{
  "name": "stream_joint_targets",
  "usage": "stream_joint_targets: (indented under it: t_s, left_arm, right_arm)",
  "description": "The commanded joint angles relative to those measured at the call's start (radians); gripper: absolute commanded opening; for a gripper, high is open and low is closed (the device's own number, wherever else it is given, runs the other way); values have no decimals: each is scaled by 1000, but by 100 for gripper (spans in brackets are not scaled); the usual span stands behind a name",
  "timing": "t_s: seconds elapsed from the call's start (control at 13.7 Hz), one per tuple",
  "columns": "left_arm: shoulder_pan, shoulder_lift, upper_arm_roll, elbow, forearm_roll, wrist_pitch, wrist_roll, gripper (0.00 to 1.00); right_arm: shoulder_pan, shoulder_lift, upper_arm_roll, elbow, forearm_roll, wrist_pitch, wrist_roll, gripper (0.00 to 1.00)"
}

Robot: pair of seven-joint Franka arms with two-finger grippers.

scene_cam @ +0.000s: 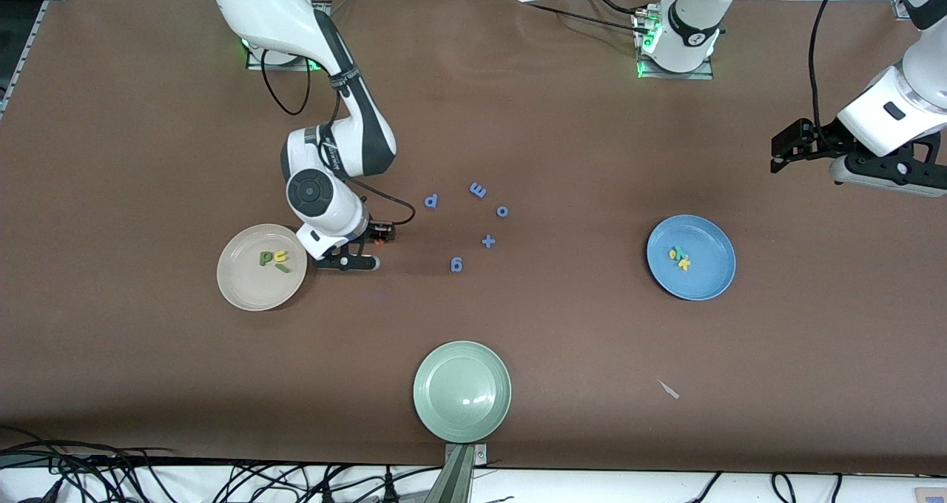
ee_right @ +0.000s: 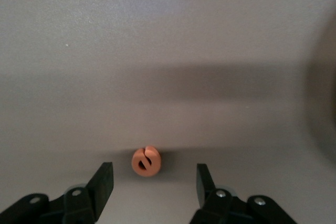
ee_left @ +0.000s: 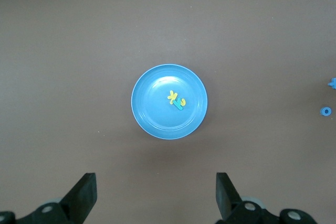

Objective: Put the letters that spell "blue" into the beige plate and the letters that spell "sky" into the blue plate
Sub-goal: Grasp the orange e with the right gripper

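The beige plate [scene_cam: 240, 288] holds a dark green b [scene_cam: 265, 258], a yellow u [scene_cam: 280, 256] and a green l [scene_cam: 282, 268]. Beside that plate, my right gripper [scene_cam: 368, 245] [ee_right: 152, 182] is low over the table and open. The orange e [scene_cam: 378, 241] [ee_right: 145, 161] lies on the table just ahead of its fingertips, untouched. The blue plate [scene_cam: 710, 281] [ee_left: 152, 114] holds a yellow k [ee_left: 172, 96], a yellow s [ee_left: 183, 101] and a teal y [ee_left: 179, 105]. My left gripper [scene_cam: 784, 152] [ee_left: 156, 192] waits open and empty, high over bare table by the blue plate.
Several all-blue letters [scene_cam: 456, 265] lie scattered mid-table between the two plates, the nearest to my right gripper being one [scene_cam: 431, 201] farther from the camera. A pale green plate [scene_cam: 462, 392] sits near the front edge. A white scrap [scene_cam: 669, 390] lies nearer the camera than the blue plate.
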State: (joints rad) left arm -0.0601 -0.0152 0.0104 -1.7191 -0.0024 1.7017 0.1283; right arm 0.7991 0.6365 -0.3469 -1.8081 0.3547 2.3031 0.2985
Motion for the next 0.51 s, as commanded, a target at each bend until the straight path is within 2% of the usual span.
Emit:
stream_joint_targets:
  t_s: [0.0,0.44]
  left_arm:
    - [-12,-2,8,7,24,-1,11,100]
    - [17,18,14,18,24,6,13,100]
  right_arm:
    - [14,11,-9,-8,23,30,13,72]
    - [32,32,3,-34,40,88,13,71]
